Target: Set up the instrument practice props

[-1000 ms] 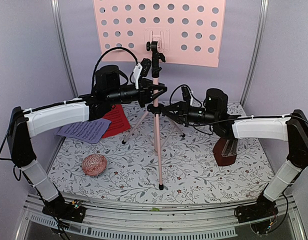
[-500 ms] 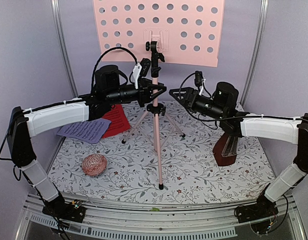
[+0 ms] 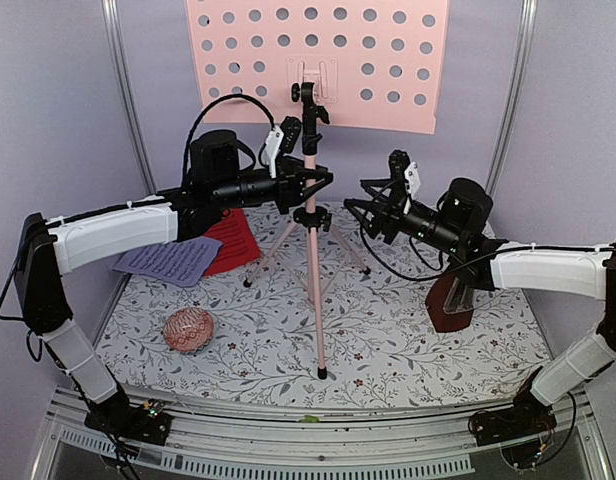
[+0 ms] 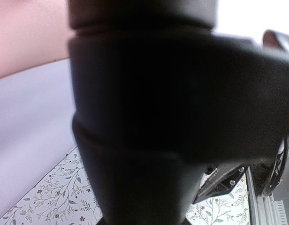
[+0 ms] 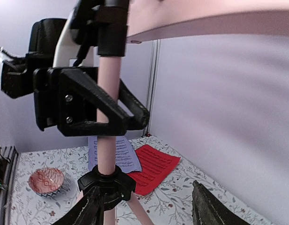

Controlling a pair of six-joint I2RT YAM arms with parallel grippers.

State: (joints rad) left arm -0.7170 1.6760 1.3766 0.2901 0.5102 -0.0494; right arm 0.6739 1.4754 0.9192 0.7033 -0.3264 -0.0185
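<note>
The pink music stand [image 3: 312, 270] stands upright on its tripod at mid-table, with its perforated desk [image 3: 318, 60] on top. My left gripper [image 3: 319, 184] is shut on the stand's pole above the black collar [image 5: 107, 183]; the right wrist view shows its fingers [image 5: 100, 110] clasping the pole [image 5: 108, 145]. The left wrist view is blocked by a dark shape up close. My right gripper [image 3: 373, 214] hangs open to the right of the pole, holding nothing. Lavender sheet music [image 3: 171, 262] and a red page [image 3: 231, 240] lie at the back left. The dark red-brown metronome [image 3: 451, 300] stands under my right forearm.
A pink patterned bowl [image 3: 190, 330] sits front left on the floral mat [image 3: 388, 340]. The tripod legs [image 3: 278, 250] spread out behind the pole. Lavender walls close in the back and both sides. The metal rail [image 3: 318, 425] runs along the near edge.
My right gripper has opened, let go of the stand near the collar and drawn back to the right. The left gripper kept its hold on the pole.
</note>
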